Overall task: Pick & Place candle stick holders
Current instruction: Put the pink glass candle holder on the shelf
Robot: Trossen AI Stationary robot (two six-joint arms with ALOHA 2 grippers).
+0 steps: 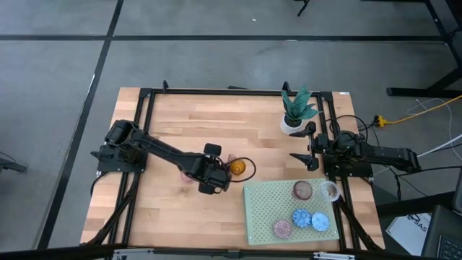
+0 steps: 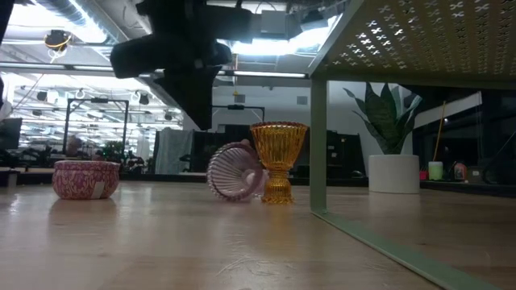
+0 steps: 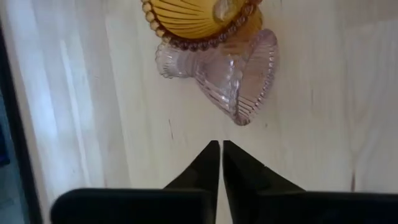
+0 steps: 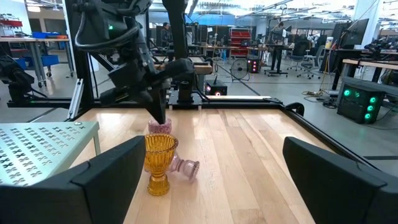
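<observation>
Hovering left pincer (image 3: 221, 152), fingers pressed together and empty, above toppled clear-pink holder (image 3: 239, 78), which lies touching upright amber holder (image 2: 278, 161) on bench (image 1: 173, 123). Right pincer (image 1: 302, 148) waits wide near plant pot (image 1: 291, 124).

The high view is lit evenly, and the tabletop (image 1: 216, 123) shows only soft shadows under the arms. In the low view, bright ceiling lamps (image 2: 274, 40) glare behind, so the left arm is nearly a black silhouette. The amber holder (image 2: 278, 159) glows from this back light. The left wrist view is washed out and pale, with the wood almost white.
</observation>
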